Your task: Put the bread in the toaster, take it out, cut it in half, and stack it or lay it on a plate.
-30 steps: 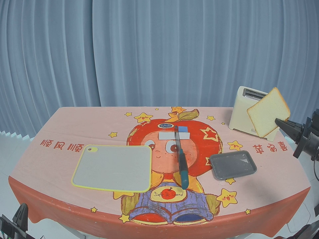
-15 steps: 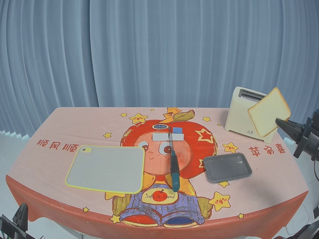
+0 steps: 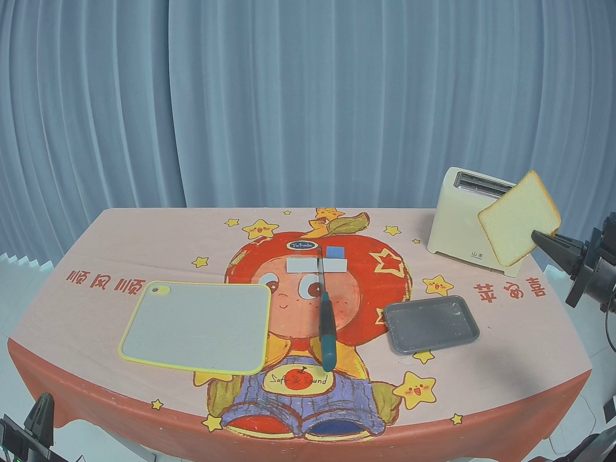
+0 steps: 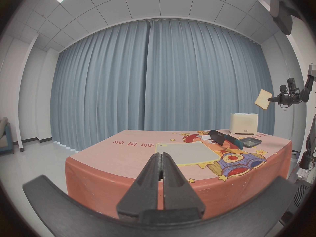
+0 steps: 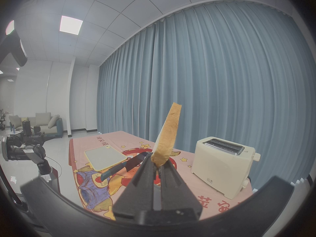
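Head view: at three o'clock the right gripper (image 3: 536, 233) pinches a corner of the bread (image 3: 518, 218), aloft before the toaster (image 3: 457, 222). At seven o'clock the left gripper (image 4: 161, 158) has its fingers pressed together, empty.

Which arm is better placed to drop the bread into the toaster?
Right. The right end effector is shut on the bread, in the air near the toaster. The left end effector is shut, empty and far from both.
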